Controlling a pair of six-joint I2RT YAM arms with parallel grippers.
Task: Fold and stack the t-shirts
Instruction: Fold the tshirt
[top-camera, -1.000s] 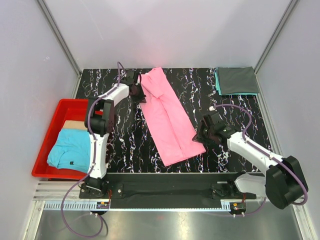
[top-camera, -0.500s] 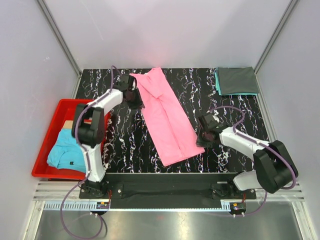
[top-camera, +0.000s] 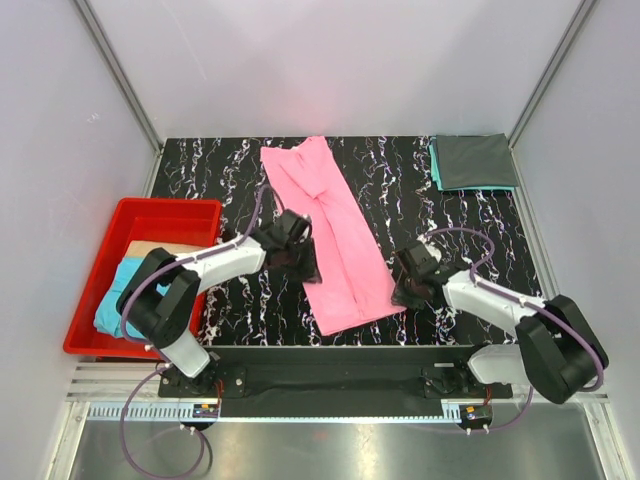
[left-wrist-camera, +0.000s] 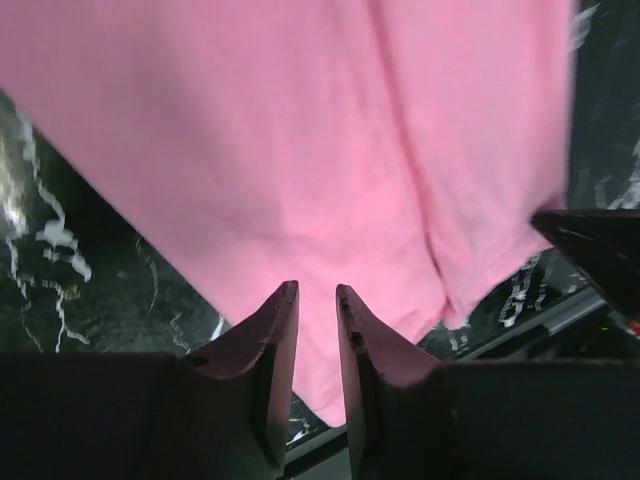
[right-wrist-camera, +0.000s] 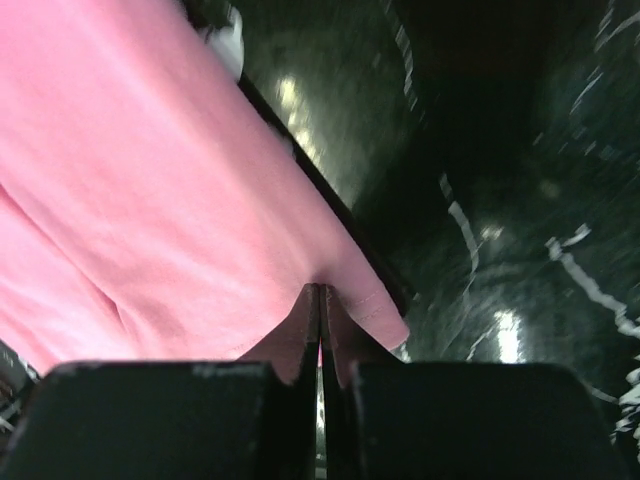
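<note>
The bright pink t-shirt (top-camera: 335, 235) lies as a long strip, slanting from the far middle of the table toward the near edge. My left gripper (top-camera: 303, 258) hovers at its left edge. In the left wrist view its jaws (left-wrist-camera: 314, 290) stand slightly apart over the pink cloth (left-wrist-camera: 280, 130), with nothing pinched between them. My right gripper (top-camera: 403, 288) is at the strip's near right corner. In the right wrist view it (right-wrist-camera: 320, 290) is shut on the hem of the pink cloth (right-wrist-camera: 150, 180), which puckers at the fingertips.
A dark grey folded t-shirt (top-camera: 475, 160) lies on a teal one (top-camera: 434, 160) at the back right corner. The red bin (top-camera: 100, 270) at the left holds a light blue t-shirt (top-camera: 135, 295) and a tan item (top-camera: 155, 248). The black marbled table (top-camera: 450, 220) ends close to the arm bases.
My left gripper opened off the shirt's far end and travelled down its left edge to the middle. The far end now lies flat. My right gripper stayed shut on the near corner.
</note>
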